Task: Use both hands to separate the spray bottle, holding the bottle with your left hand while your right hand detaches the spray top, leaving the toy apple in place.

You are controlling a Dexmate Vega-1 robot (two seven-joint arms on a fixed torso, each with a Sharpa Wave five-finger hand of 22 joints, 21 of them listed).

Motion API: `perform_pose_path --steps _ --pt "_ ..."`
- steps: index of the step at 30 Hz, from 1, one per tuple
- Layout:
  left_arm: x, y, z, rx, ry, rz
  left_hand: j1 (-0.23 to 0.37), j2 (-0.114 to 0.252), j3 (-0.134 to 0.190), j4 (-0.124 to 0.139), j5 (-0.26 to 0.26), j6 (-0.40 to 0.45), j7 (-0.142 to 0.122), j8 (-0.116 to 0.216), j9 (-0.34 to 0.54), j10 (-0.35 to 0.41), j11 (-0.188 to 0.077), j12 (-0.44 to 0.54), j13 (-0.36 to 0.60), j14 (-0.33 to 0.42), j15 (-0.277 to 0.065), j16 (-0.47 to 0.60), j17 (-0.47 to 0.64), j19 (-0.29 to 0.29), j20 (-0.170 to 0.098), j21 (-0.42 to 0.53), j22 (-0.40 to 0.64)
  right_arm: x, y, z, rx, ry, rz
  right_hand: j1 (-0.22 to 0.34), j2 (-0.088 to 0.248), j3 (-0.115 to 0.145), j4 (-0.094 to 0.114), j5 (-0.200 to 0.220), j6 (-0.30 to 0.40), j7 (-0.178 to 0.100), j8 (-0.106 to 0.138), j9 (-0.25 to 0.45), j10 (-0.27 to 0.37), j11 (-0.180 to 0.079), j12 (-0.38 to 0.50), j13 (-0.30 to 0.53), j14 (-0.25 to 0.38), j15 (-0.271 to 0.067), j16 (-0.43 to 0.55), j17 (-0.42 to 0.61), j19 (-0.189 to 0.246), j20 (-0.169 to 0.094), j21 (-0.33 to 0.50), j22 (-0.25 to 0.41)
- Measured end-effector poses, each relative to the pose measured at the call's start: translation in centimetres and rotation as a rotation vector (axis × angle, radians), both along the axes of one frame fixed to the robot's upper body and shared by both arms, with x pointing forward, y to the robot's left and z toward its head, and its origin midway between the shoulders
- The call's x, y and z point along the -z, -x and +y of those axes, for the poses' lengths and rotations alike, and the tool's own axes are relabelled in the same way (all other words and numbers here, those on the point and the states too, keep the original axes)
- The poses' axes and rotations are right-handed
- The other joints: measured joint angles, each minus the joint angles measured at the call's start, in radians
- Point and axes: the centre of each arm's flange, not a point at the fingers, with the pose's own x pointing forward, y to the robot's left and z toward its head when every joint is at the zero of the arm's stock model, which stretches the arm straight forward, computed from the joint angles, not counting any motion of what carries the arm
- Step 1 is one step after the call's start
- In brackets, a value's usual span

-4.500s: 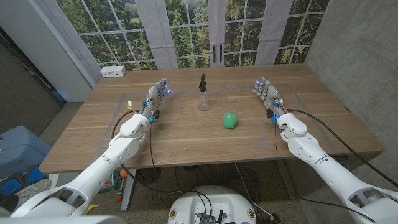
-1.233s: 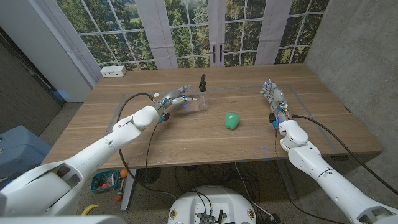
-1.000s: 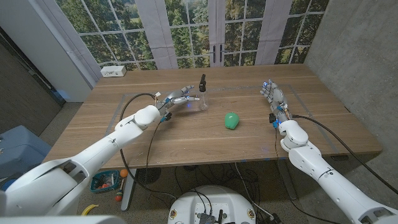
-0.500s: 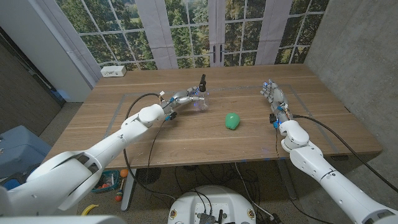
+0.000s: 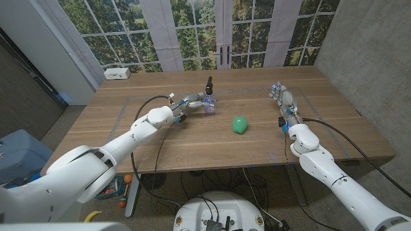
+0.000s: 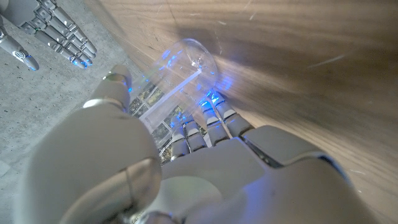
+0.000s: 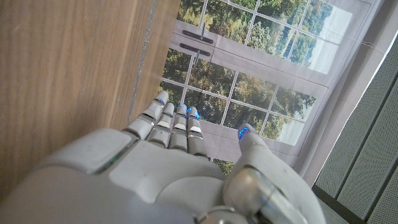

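Tall windows with trees behind back the wooden table (image 5: pixel 192 138). From the head, the left hand (image 5: pixel 192 101) wraps its fingers around the clear spray bottle (image 5: pixel 209 104) under its black spray top (image 5: pixel 209 83); the green toy apple (image 5: pixel 239 124) lies near, and the right hand (image 5: pixel 282 99) stands released, well apart. Left wrist: fingers (image 6: pixel 211 121) curl against the bottle (image 6: pixel 180 74). Right wrist: the right hand (image 7: pixel 168 155) holds nothing, fingers extended.

Left robot hand (image 5: pixel 194 101) around spray bottle (image 5: pixel 209 101) (black top), toy apple (image 5: pixel 239 124) nearby, right robot hand (image 5: pixel 283 98) apart
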Motion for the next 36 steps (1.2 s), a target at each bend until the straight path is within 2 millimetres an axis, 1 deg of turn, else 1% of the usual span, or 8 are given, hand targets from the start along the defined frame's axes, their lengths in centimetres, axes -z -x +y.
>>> perform_pose_path --steps 5,9,13,15,18,22,26,36 --pt "0.1 -0.4 -0.3 0.014 0.010 0.020 0.060 0.056 0.036 0.004 -0.054 0.163 0.012 0.050 0.013 0.199 -0.024 0.046 0.009 0.117 -0.003 0.007 0.000 0.064 0.025 0.000 0.006 -0.1 0.0 0.0 0.004 -0.002 0.001 -0.010 0.010 0.000 0.000 0.000 0.005 -0.005 0.000 0.002 0.004 0.004 0.000 0.000 0.000 0.000 0.000 -0.005 0.000 0.000 -0.001 0.000" --pt "0.2 -0.7 -0.6 0.023 0.031 0.038 0.062 0.062 0.041 0.000 -0.061 0.194 0.008 0.094 0.022 0.283 -0.005 0.064 0.015 0.212 -0.006 0.020 0.002 0.112 0.019 0.021 0.009 -0.2 -0.2 0.1 0.005 -0.002 0.000 -0.010 0.010 0.000 0.000 0.000 0.005 -0.005 0.000 0.002 0.004 0.004 0.000 0.000 0.000 0.000 0.000 -0.005 0.000 0.000 -0.004 0.000" --pt "0.2 -0.9 -0.6 0.026 0.047 0.048 0.062 0.062 0.056 -0.015 -0.060 0.240 0.053 0.125 0.024 0.355 0.045 0.085 0.017 0.317 0.000 0.032 0.007 0.171 0.014 0.048 0.014 -0.3 -0.3 0.2 0.006 -0.001 0.001 -0.010 0.010 -0.003 -0.003 0.000 0.005 -0.005 0.000 0.002 0.003 0.004 0.000 0.000 0.000 0.000 0.000 -0.005 0.000 0.000 -0.004 0.000" --pt "0.2 -1.0 -0.7 0.027 0.061 0.052 0.062 0.062 0.066 -0.025 -0.052 0.251 0.064 0.137 0.028 0.370 0.057 0.096 0.023 0.346 0.017 0.042 0.013 0.191 0.012 0.062 0.016 -0.4 -0.3 0.3 0.007 -0.001 0.002 -0.010 0.010 -0.004 -0.004 0.000 0.005 -0.005 0.000 0.002 0.003 0.004 0.000 0.000 0.000 0.000 0.000 -0.005 0.000 0.000 -0.004 0.000" --pt "0.0 -1.0 -0.8 0.024 0.071 0.045 0.062 0.062 0.086 -0.046 -0.048 0.301 0.114 0.141 0.036 0.426 0.113 0.115 0.046 0.400 0.064 0.081 0.039 0.211 0.016 0.083 0.027 -0.4 -0.4 0.3 0.010 -0.001 0.002 -0.010 0.010 0.000 -0.008 0.000 0.006 -0.006 0.000 0.002 0.003 0.004 0.000 -0.001 0.000 0.000 0.000 -0.005 0.000 0.000 -0.004 0.000" --pt "-0.4 -0.8 -0.9 0.010 0.075 0.025 0.061 0.062 0.104 -0.064 -0.048 0.337 0.151 0.152 0.053 0.464 0.151 0.115 0.076 0.433 0.097 0.124 0.075 0.214 0.017 0.090 0.028 -0.5 -0.4 0.4 0.017 0.001 0.003 -0.010 0.010 0.008 -0.022 0.000 0.009 -0.009 0.000 0.002 0.003 0.004 0.000 -0.005 0.004 0.004 0.000 -0.010 0.007 0.007 -0.012 0.000" --pt "-0.9 -0.5 -0.9 -0.014 0.071 -0.003 0.061 0.062 0.113 -0.073 -0.048 0.350 0.164 0.164 0.064 0.480 0.167 0.115 0.094 0.442 0.099 0.128 0.090 0.213 0.017 0.098 0.026 -0.7 -0.3 0.5 0.024 0.003 -0.001 0.008 0.016 0.021 -0.040 0.004 0.011 -0.012 0.000 -0.001 0.011 -0.004 0.000 -0.005 0.011 0.011 0.000 -0.016 0.014 0.014 -0.012 0.000" --pt "-2.6 0.5 -1.0 -0.054 0.050 -0.088 0.061 0.062 0.126 -0.086 -0.049 0.357 0.171 0.180 0.088 0.487 0.175 0.115 0.128 0.436 0.094 0.128 0.106 0.212 0.013 0.105 0.026 -1.0 0.4 0.8 0.052 0.019 -0.012 0.052 0.009 0.041 -0.088 0.015 0.017 -0.019 0.000 -0.001 0.015 -0.015 0.000 -0.004 0.049 0.012 0.017 -0.019 0.028 0.036 -0.017 0.000"
